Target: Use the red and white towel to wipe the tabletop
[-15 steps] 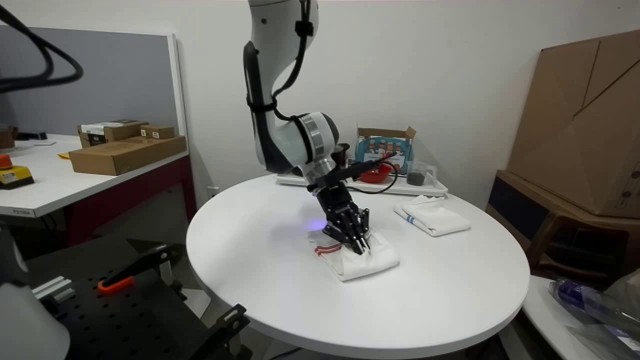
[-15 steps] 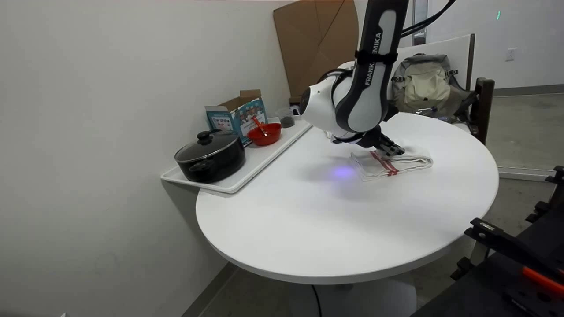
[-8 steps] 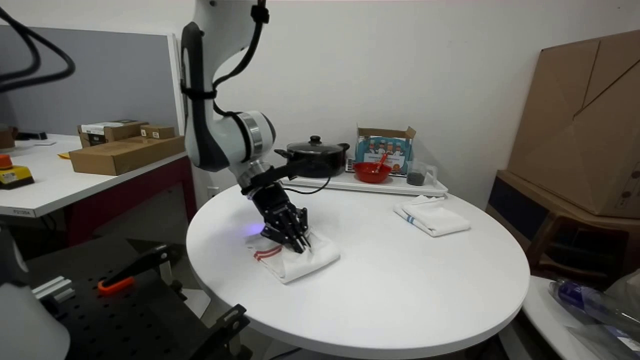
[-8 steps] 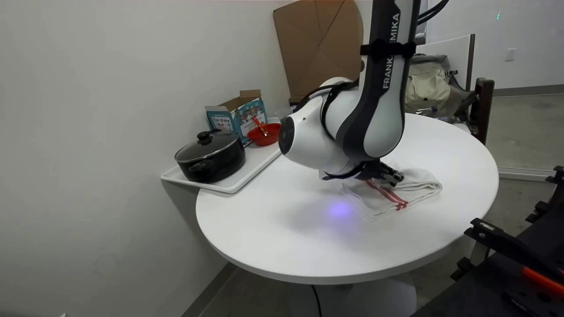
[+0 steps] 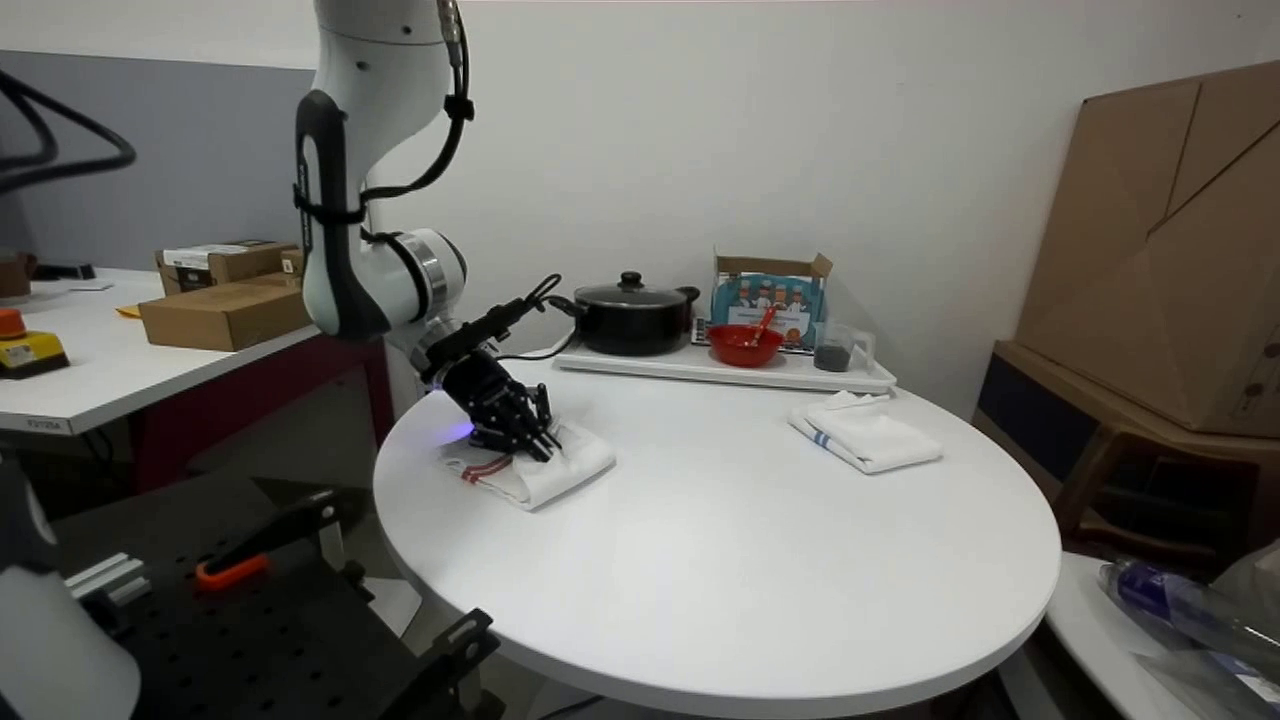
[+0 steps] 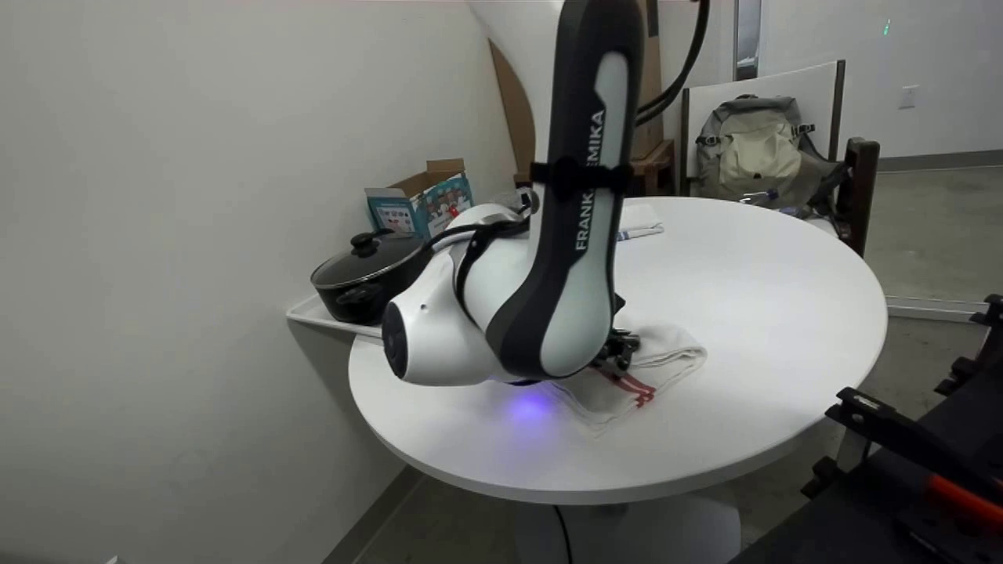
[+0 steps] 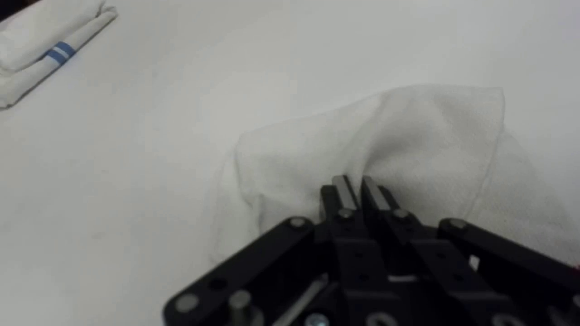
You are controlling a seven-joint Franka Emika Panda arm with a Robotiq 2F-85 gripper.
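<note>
The white towel with red stripes [image 5: 570,473] lies folded on the round white tabletop [image 5: 780,580], near its left edge in an exterior view. It also shows in an exterior view [image 6: 670,360], partly behind the arm. My gripper [image 5: 549,449] comes down on it at a slant. In the wrist view the fingers of the gripper [image 7: 355,180] are almost together, with a pinched fold of the towel [image 7: 435,136] between them. The towel's red stripes are mostly out of the wrist view. In an exterior view the arm hides much of the gripper [image 6: 623,351].
A folded white towel with blue stripes [image 5: 865,440] lies at the table's back right. Behind it a white tray [image 5: 680,366] holds a black pot [image 5: 630,322], a red bowl [image 5: 740,345], a blue box [image 5: 770,290] and a clear cup [image 5: 832,350].
My gripper has slid the red-striped towel across the table, first leftward in an exterior view, then further left and back towards the wall side. The blue-striped towel has not moved.
</note>
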